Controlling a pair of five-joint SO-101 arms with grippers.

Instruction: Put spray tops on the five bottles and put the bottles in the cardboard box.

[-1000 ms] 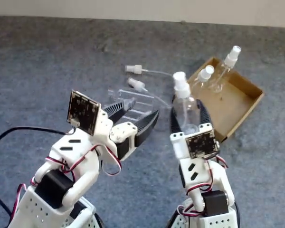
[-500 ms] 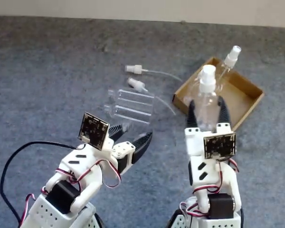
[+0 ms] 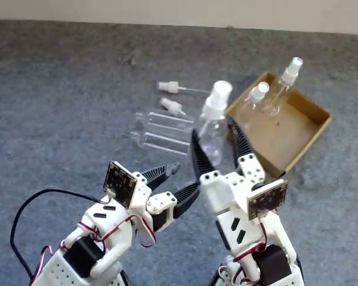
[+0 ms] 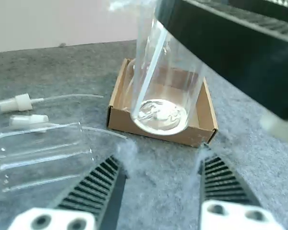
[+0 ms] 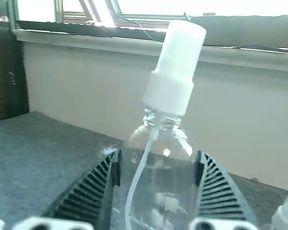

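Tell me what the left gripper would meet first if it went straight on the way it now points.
Most likely the spray bottle held in the right gripper: its base hangs straight ahead of the open left gripper. The cardboard box lies farther behind, though depth is unclear.

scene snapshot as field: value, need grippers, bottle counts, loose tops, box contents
right gripper: shut on capped bottle, lifted off the table, tilted
left gripper: open, empty, low beside the right arm
cardboard box: holds two boxed bottles, both with spray tops on
uncapped bottles: two, lying side by side on the table
loose spray tops: two, on the table just beyond the lying bottles
progress: 3 of 5 capped, 2 of 5 boxed
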